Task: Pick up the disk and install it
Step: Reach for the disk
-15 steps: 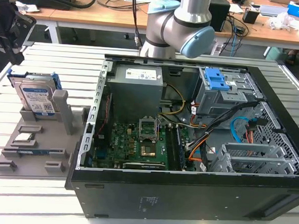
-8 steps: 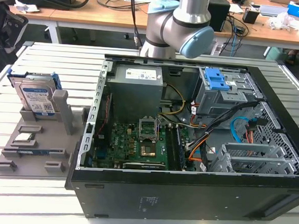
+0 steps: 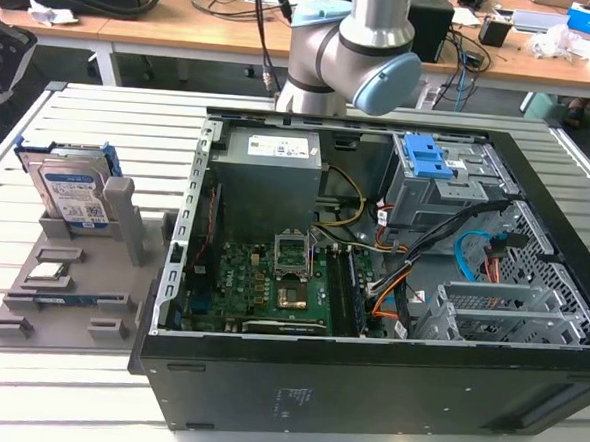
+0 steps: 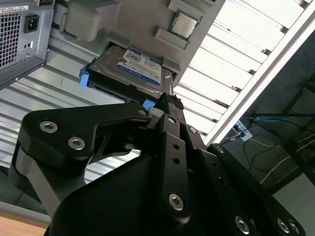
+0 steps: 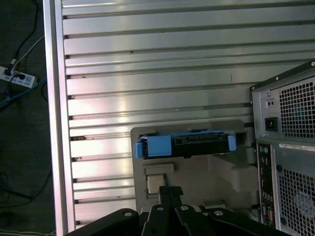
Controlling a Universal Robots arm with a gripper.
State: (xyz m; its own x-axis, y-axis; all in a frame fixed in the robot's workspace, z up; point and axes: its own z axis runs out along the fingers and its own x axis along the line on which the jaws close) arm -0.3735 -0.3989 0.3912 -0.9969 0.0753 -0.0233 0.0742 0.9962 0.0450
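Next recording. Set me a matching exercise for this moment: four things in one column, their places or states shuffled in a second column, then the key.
Things:
1. disk
2. grey holder
3. computer case
4. blue clip

Places or states:
A. lying open, motherboard exposed
B. flat on the slatted table, to the exterior view's left of the case
C. standing on edge in a slot
D. on the drive cage inside the case

Pairs: 1-C, 2-B, 3-A, 4-D.

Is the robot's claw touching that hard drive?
Apart. In the first wrist view the gripper sits short of the disk, with bare grey holder between them.
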